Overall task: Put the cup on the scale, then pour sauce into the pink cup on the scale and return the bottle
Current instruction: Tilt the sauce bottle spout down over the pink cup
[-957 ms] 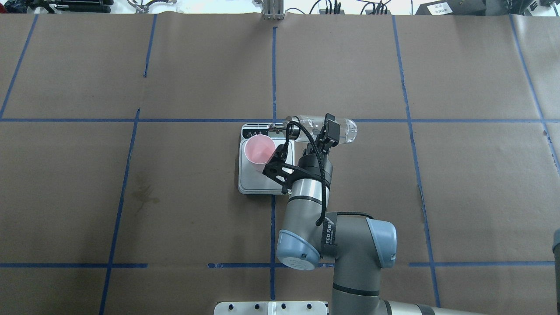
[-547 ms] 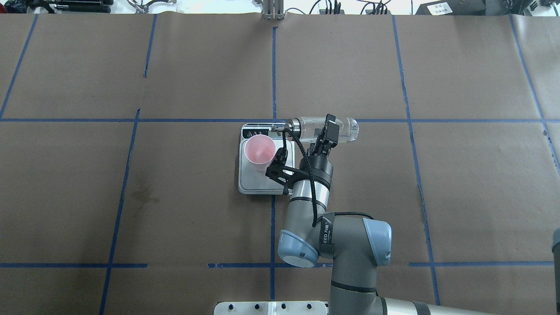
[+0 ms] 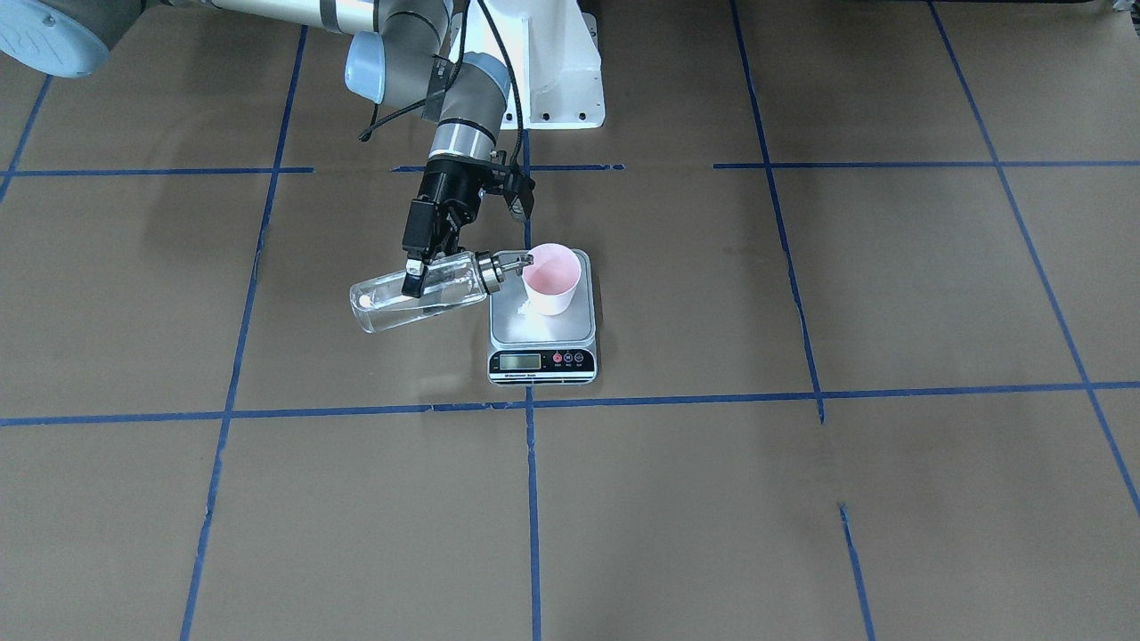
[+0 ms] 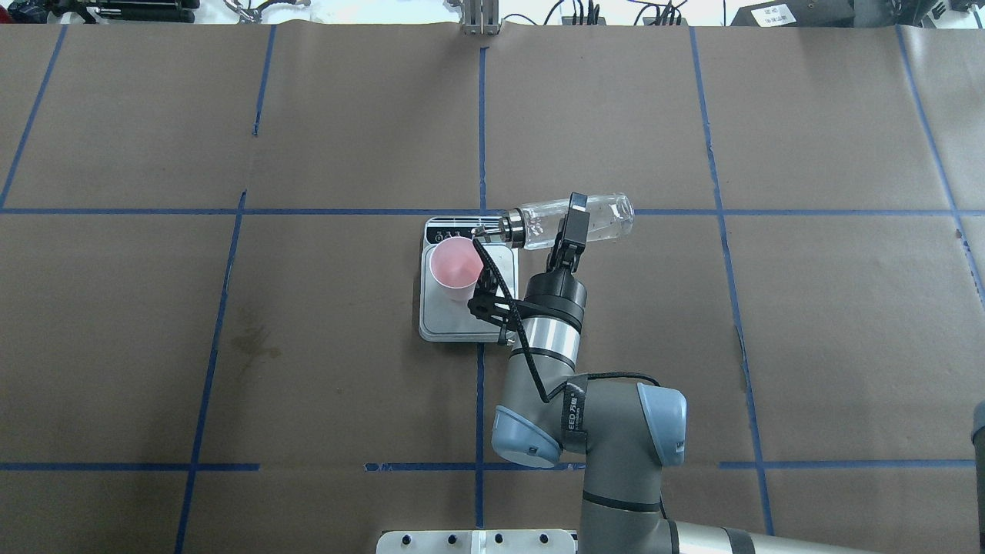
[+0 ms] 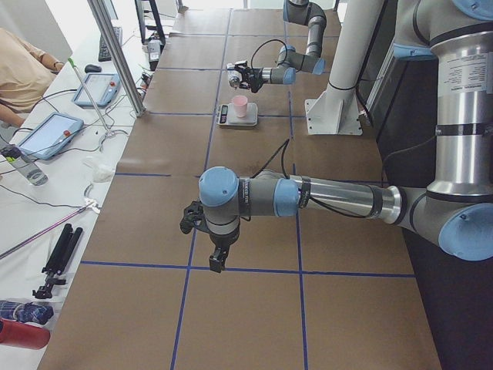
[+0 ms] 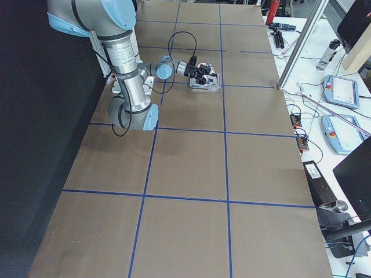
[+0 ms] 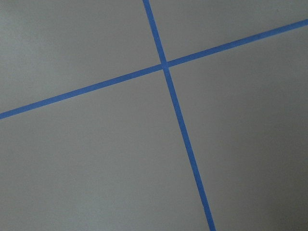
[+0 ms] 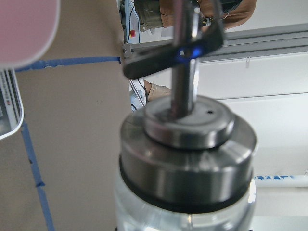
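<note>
The pink cup (image 4: 455,265) (image 3: 552,280) stands upright on the steel scale (image 4: 454,323) (image 3: 543,331), toward the platform's left and far side. My right gripper (image 4: 573,219) (image 3: 417,271) is shut on the clear glass bottle (image 4: 608,215) (image 3: 383,303), held almost level above the table beside the scale. The bottle's silver spout (image 3: 521,261) points at the cup's rim. Clear sauce lies along the bottle's lower side. The right wrist view shows the metal collar (image 8: 187,144) close up, with the cup (image 8: 24,29) at top left. My left gripper (image 5: 218,258) hangs far off over bare table; whether it is open I cannot tell.
Brown paper with blue tape lines (image 4: 481,115) covers the table. The robot's white base (image 3: 552,71) sits behind the scale. In the exterior left view, a side bench holds tablets (image 5: 50,132) and cables, with a seated person (image 5: 19,69) beyond it.
The right wrist has turned and the bottle's base has swung slightly away from the robot, while the spout stays by the cup's rim. The cup and scale have not moved.
</note>
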`<state>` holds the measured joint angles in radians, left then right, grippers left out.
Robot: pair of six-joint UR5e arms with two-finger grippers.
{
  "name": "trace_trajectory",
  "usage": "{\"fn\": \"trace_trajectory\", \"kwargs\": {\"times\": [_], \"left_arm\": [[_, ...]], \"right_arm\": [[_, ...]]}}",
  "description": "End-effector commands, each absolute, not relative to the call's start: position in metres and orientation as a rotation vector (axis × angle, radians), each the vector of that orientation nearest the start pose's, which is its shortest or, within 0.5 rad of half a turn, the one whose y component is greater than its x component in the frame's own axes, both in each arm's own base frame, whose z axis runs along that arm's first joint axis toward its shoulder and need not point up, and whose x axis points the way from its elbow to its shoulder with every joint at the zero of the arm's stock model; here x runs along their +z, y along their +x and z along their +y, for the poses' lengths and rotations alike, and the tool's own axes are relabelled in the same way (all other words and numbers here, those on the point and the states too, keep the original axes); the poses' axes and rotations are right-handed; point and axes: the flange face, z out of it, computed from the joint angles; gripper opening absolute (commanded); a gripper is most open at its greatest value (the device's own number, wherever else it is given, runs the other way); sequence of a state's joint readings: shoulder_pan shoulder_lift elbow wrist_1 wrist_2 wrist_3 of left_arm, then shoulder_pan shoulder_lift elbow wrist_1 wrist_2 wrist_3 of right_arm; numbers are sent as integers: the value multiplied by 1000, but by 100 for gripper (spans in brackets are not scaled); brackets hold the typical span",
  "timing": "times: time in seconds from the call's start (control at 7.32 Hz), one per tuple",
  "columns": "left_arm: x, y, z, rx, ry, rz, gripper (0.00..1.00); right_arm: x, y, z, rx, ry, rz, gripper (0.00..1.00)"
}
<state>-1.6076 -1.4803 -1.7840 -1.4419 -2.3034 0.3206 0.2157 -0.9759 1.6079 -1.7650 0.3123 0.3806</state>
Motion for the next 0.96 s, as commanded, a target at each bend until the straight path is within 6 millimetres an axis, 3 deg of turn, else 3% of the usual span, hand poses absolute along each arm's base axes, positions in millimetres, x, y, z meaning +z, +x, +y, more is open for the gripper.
{"fn": "trace_trajectory", "kwargs": {"times": [0.0, 0.82], "left_arm": [[612, -83, -447, 269, 125, 725, 100], [612, -83, -447, 269, 125, 725, 100]], "right_arm": [[275, -595, -366, -596, 1220, 618, 0], [278, -590, -367, -642, 1248, 767, 0]]}}
